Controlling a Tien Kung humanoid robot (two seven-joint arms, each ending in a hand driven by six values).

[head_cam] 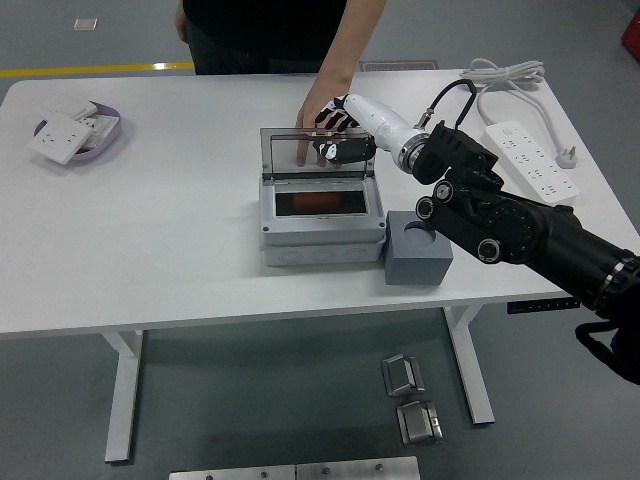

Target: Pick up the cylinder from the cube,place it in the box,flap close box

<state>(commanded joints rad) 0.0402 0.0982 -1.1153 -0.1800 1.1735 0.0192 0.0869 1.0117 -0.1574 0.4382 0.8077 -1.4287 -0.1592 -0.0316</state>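
Note:
The grey box (322, 240) sits mid-table with its clear lid (300, 152) standing upright on the far side. A red cylinder (318, 203) lies inside the box. Right of it is the grey cube (418, 258), its top hole bare. My right hand (338, 138), on a white forearm with black fingers, hovers at the lid's upper right edge, fingers loosely spread and holding nothing. A person's hand (322, 105) rests on the table just behind the lid. My left arm is out of view.
A white power strip (530, 162) and its coiled cable (505, 74) lie at the right. A purple dish with white switch plates (75, 132) sits far left. The person stands at the far edge.

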